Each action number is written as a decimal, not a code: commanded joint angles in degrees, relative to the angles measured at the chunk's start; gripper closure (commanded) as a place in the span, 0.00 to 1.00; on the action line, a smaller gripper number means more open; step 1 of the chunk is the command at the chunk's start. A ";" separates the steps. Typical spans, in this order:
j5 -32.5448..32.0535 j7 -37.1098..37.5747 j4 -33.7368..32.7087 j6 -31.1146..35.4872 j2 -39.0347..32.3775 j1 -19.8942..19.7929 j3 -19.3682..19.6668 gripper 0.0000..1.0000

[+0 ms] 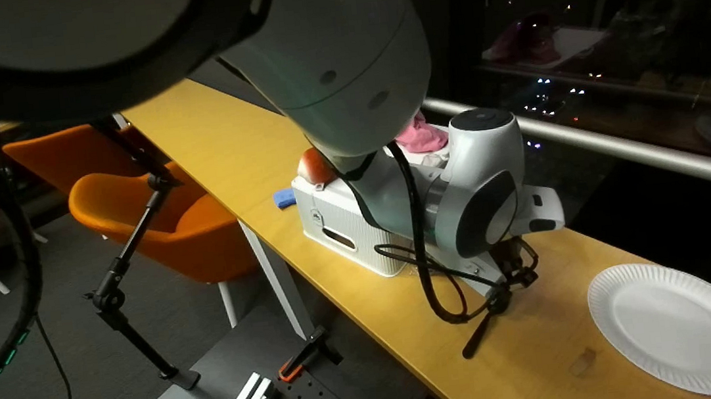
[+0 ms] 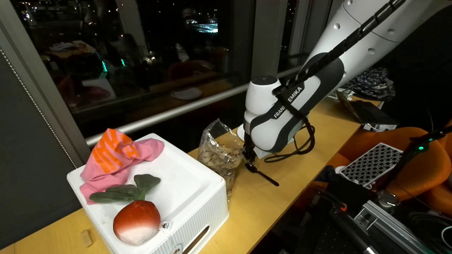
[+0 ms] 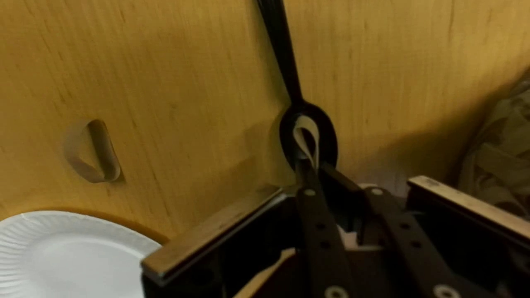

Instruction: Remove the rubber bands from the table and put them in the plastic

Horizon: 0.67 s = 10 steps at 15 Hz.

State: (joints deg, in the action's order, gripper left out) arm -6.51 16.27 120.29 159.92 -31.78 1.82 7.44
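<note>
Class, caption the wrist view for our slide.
Fingers pinch a rubber band at a black spoon's bowl; another rubber band rests near a paper plate.

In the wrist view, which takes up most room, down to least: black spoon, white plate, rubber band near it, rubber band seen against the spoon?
White plate, cut off
Black spoon, also cut off
Rubber band near the plate
Rubber band seen against the spoon: partly hidden, full size unsure

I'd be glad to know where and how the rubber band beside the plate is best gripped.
Probably by the straighter strip of the rubber band, on the side towards the spoon, pinched from directly above: that strip looks to stand on edge on the table, and the loop's hollow should leave room inside.
</note>
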 commanded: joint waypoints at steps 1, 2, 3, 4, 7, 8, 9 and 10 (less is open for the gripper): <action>1.69 -2.58 2.10 -0.08 2.32 -1.19 0.55 0.98; 1.68 -2.70 1.98 -0.02 2.00 -1.61 0.88 0.98; 1.41 -2.57 1.81 -0.01 1.63 -1.76 1.52 0.98; 0.18 -1.47 1.57 -0.03 1.25 -0.95 3.45 0.98; -1.78 0.76 0.70 -0.69 0.50 0.66 8.02 0.98; -2.12 0.96 0.51 -0.88 0.35 0.90 8.99 0.98; -2.39 0.97 0.15 -1.13 0.05 0.96 9.72 0.98; -2.68 1.28 0.05 -1.27 -0.20 1.27 10.51 0.98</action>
State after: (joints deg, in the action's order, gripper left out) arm -7.60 15.80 121.23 159.78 -31.45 1.23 15.08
